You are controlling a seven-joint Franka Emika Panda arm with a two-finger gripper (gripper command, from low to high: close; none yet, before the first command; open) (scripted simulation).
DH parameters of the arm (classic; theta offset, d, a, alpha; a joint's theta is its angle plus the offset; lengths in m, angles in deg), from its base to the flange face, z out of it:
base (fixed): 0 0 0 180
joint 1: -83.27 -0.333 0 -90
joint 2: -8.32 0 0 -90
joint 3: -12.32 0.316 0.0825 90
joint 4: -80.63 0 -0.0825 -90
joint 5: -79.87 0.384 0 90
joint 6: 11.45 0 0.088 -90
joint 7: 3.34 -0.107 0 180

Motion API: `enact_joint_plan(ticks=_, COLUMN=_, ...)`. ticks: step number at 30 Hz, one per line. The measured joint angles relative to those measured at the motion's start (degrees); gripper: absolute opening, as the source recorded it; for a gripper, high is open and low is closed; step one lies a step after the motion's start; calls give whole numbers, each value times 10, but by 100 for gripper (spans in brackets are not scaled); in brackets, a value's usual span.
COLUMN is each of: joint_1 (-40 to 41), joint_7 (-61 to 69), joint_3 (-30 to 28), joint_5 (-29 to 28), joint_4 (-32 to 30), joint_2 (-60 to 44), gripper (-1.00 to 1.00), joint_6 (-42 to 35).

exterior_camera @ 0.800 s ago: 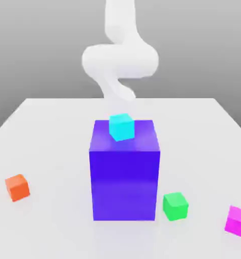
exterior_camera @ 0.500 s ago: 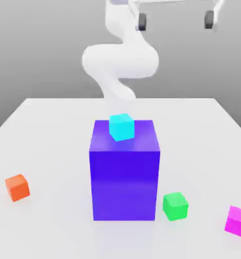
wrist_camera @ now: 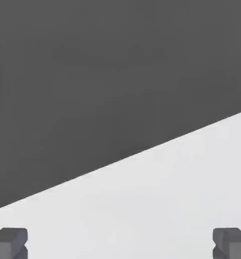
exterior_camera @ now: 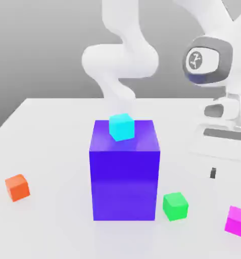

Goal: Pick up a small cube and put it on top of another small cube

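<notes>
Take the large blue-purple block (exterior_camera: 124,172) as your landmark. Nearest you, the small magenta cube (exterior_camera: 238,220) lies on the white table (exterior_camera: 51,152), well off to the block's right in the exterior view. The green cube (exterior_camera: 175,206) sits just beside the block's near right corner; the orange cube (exterior_camera: 17,187) is well to its left. The cyan cube (exterior_camera: 122,126) rests on top. Your gripper (wrist_camera: 120,245) hangs spread wide, empty.

You see a pale white table (exterior_camera: 51,131) (evenly lit) against a plain grey backdrop (exterior_camera: 36,45).
</notes>
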Motion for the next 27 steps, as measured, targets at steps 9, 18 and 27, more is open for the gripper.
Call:
enact_joint_plan(ticks=9, joint_1=-108, joint_7=-161, joint_3=-60, joint_5=-65, joint_4=10, joint_2=-178, gripper=0, joint_6=92)
enact_joint_plan(ticks=18, joint_1=-113, joint_7=-164, joint_3=-66, joint_5=-68, joint_4=11, joint_2=-184, gripper=-100, joint_6=98)
enact_joint_plan(ticks=27, joint_1=-46, joint_7=-194, joint_3=-23, joint_5=83, joint_4=-97, joint_2=-8, gripper=-100, joint_6=42)
